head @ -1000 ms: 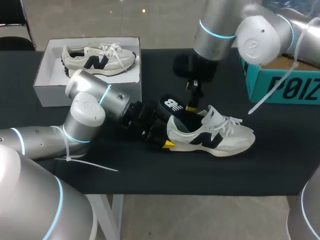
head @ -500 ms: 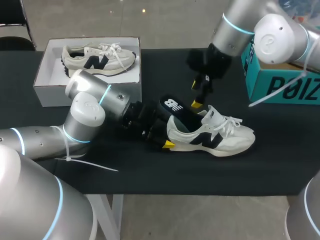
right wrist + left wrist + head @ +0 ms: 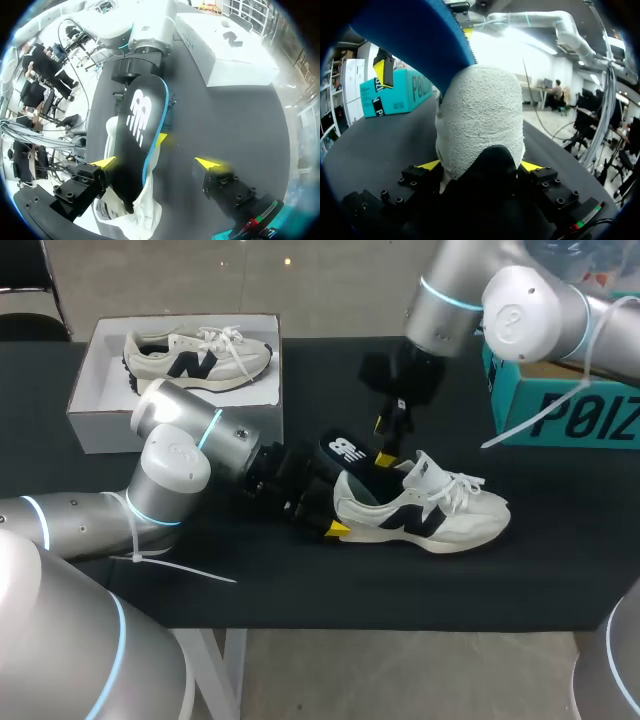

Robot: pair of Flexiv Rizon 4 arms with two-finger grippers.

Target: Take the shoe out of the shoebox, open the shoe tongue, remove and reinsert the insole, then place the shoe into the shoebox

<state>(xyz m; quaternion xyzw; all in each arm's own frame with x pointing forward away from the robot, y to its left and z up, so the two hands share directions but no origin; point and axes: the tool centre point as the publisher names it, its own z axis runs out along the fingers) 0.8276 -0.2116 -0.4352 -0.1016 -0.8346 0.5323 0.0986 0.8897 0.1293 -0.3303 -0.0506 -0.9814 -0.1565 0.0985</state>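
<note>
**Shoe out on the table, heel clamped, insole half out**

The off-white shoe with a dark side logo stands near the middle of the black table, toe toward the right edge. Its flat black insole, blue underneath, juts from the collar, with its front end hidden inside. The left gripper clamps the nubby heel from 2 sides. The right gripper hovers over the insole, fingers spread. The white shoebox at the far left corner holds a 2nd shoe.
</note>
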